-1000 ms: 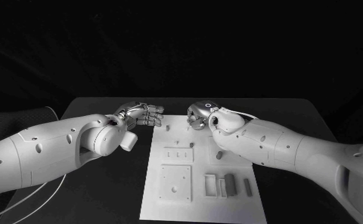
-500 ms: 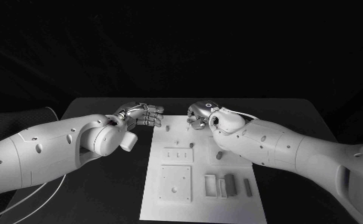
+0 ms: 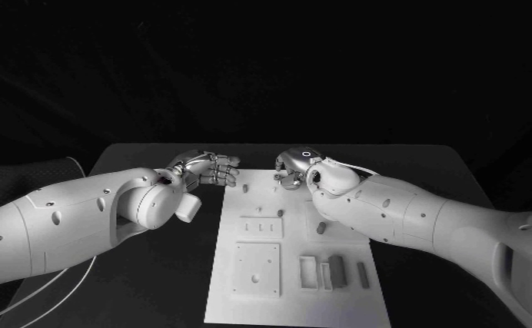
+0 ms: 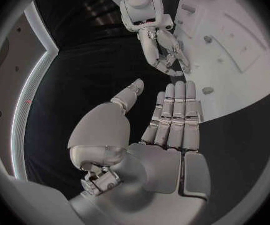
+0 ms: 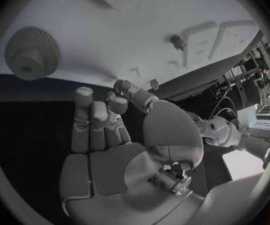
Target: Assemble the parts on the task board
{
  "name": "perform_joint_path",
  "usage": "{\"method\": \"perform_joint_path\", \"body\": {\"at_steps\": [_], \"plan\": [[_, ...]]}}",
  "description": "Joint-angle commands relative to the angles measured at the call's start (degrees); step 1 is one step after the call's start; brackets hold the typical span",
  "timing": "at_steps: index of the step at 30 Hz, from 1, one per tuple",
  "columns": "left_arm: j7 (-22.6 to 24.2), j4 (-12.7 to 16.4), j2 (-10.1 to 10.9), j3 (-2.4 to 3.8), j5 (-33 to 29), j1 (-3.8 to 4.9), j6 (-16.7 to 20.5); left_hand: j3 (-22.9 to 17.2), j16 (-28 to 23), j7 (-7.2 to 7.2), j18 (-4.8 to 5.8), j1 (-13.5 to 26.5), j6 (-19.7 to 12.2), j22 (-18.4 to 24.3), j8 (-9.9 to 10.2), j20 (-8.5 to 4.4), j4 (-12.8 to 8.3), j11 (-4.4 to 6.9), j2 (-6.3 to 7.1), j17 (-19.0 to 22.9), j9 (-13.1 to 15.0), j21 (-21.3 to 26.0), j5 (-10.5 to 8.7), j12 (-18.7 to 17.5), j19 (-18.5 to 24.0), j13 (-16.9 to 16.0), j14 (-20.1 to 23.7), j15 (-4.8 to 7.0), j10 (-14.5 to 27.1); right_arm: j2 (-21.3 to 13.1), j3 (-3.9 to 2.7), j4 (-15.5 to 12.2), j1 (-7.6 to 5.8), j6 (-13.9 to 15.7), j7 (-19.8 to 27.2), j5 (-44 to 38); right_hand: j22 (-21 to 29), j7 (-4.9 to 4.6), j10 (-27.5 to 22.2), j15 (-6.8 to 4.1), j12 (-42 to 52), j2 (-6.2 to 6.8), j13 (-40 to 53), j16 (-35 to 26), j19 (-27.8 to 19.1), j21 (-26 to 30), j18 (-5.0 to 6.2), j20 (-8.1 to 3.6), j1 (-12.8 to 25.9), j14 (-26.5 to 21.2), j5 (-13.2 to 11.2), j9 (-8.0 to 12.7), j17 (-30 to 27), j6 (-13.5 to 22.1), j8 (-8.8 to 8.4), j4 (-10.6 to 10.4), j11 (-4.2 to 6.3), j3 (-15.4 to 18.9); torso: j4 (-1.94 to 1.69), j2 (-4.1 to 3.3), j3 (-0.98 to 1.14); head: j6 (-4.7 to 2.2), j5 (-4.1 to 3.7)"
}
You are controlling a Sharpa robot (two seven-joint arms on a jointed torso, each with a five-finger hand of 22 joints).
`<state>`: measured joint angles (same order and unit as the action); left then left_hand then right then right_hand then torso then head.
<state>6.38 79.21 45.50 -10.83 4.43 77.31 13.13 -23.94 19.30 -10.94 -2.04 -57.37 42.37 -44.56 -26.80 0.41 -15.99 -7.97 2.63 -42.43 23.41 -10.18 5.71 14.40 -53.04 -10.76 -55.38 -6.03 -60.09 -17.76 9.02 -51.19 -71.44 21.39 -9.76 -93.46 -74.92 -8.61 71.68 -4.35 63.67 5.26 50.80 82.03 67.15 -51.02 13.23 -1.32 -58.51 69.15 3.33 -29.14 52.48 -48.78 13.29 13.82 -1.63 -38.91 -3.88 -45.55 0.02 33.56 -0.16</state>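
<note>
Here the white task board lies flat in the middle of the black table, its long side running away from the robot. Both arms reach in over its far end. The left robot hand hovers just off the board's far left corner, palm open with the fingers straight and side by side and the thumb held apart; it holds nothing. The right robot hand sits over the far edge of the board, and from the head view its wrist hides most of the fingers. The left wrist view shows it reaching down with its fingertips drawn together near the board's surface. The right wrist view shows its fingers partly curled with the thumb bent close beside them, and I cannot tell whether anything small is pinched there.

On the board, a grey gear lies flat near that right hand. Nearer the robot, several small grey rectangular parts lie side by side along the board's right side, next to a raised square plate. A small peg stands just beyond them, near the right forearm.
</note>
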Motion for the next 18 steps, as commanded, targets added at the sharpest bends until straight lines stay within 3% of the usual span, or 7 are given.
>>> {"method": "perform_joint_path", "body": {"at_steps": [1,18], "plan": [[0.18,-0.02,-0.11,0.06,-0.05,0.08,-0.81,0.27,-0.41,-0.22,-1.13,0.38,0.09,0.03,0.34,0.01,-0.05,-0.04,0.19,-0.10,0.07,0.38,-0.30,-0.23,-0.51,-0.09,-0.40,-0.10,-0.22,-0.04,0.01,-0.12,0.00,0.30,-0.22,0.17,-0.84,0.10,0.03,0.25,-0.17,-0.13,-0.09,-0.22,0.14,0.31,1.77,-0.22,0.41,0.31,-0.10,0.08,-0.06,-0.42,0.07,-0.41,-0.32,0.08,-0.01,-0.01,-0.01,-0.01,-0.08],[0.16,-0.19,-0.22,0.05,-0.06,0.07,-0.79,0.25,-0.49,-0.23,-1.13,0.35,0.07,0.03,0.38,0.01,-0.06,-0.05,0.17,-0.17,0.09,0.42,-0.37,-0.30,-0.50,-0.14,-0.39,-0.11,-0.20,-0.50,0.00,-0.33,0.00,0.73,-0.56,0.60,-0.86,0.12,0.08,0.23,-0.14,-0.18,-0.10,-0.20,0.19,0.29,1.77,-0.25,0.50,0.36,-0.09,0.09,-0.08,-0.50,0.09,-0.69,-0.29,0.05,-0.01,-0.01,0.00,-0.01,-0.18]]}}
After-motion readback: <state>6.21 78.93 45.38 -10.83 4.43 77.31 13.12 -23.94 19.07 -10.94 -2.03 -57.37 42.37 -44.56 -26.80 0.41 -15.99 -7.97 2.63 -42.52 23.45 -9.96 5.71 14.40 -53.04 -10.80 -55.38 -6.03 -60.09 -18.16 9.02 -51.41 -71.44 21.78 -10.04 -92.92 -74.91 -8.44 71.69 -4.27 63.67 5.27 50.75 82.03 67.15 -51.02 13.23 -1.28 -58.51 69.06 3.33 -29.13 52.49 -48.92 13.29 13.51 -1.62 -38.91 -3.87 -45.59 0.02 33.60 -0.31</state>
